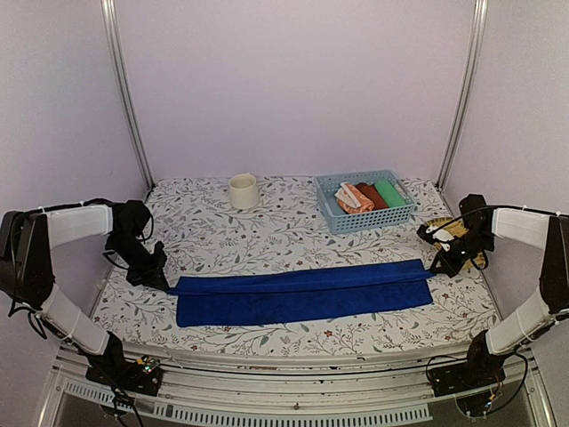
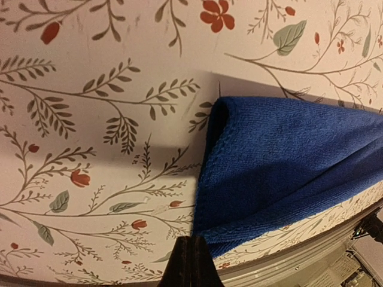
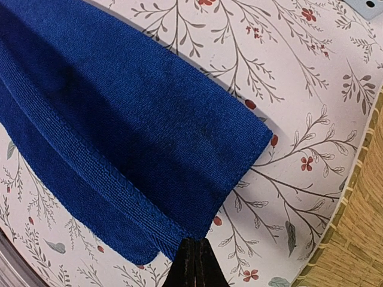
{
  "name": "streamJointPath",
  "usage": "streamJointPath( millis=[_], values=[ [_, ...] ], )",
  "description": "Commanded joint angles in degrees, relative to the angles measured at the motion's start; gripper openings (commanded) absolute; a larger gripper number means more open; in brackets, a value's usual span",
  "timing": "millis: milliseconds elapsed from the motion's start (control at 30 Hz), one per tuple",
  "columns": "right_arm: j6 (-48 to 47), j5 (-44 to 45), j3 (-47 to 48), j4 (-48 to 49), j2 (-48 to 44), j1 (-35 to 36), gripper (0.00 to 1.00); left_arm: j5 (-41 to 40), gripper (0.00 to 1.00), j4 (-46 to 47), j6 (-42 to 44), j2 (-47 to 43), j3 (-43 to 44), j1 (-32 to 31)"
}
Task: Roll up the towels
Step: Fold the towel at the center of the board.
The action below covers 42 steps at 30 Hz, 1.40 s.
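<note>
Top view: seeing blue towel (image 1: 302, 294) as a long folded strip on the near part of the table (image 1: 267, 227), long axis left-to-right. Left gripper (image 1: 163, 271) at its left end, right gripper (image 1: 442, 260) at its right end, each at a far corner, so about equally near. Orange towel (image 1: 349, 197) sitting in the basket (image 1: 331, 216) at back right, beside red roll (image 1: 371, 196) and green roll (image 1: 389, 193); can't tell how tidily rolled. Left wrist: left gripper (image 2: 191, 263) pinched fully shut, blue towel (image 2: 287, 167) end running straight into the tips, shadow under the fold; reads as a grip on the corner. Right wrist: same story, right gripper (image 3: 194, 266) closed tight on a blue towel (image 3: 119, 119) corner, cloth stretching away up-left. Judging next: fold lengthwise, bringing the held long edge to the near edge and laying it down.
</note>
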Motion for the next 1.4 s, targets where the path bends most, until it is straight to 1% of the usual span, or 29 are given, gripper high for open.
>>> streamJointPath(
  millis=[0, 267, 533, 667, 867, 1067, 1367],
  values=[
    [-2.33, 1.74, -1.22, -0.69, -0.45, -1.04, 0.03, -0.53, 0.00, -2.40, -1.04, -0.28, -0.99, -0.76],
    [-6.33, -0.88, -3.24, -2.75, -3.05, -1.30, 0.03, 2.42, 0.00, -3.34, -0.88, -1.83, -1.20, -4.11],
    [-8.99, -0.96, -4.51, -4.56, -3.92, -2.03, 0.03, 0.28, 0.00, -5.48, -2.50, -3.43, -3.00, -4.69],
    [-9.83, -1.31, -4.70, -5.51, -4.67, -2.11, 0.03, -2.62, 0.00, -6.89, -3.77, -3.35, -3.15, -5.01],
    [-10.67, -0.62, -6.56, -4.07, -4.52, -2.11, 0.03, -2.27, 0.00, -6.51, -3.72, -3.32, -3.31, -6.11],
    [-10.35, 0.43, -7.61, -2.33, -2.74, -2.14, 0.03, -1.34, 0.00, -6.79, -3.89, -1.86, -4.09, -9.80],
    [-11.76, 1.22, -9.60, -1.22, -2.86, -2.09, 0.04, -4.35, 0.00, -7.26, -5.87, -1.55, -5.38, -9.97]
  ],
)
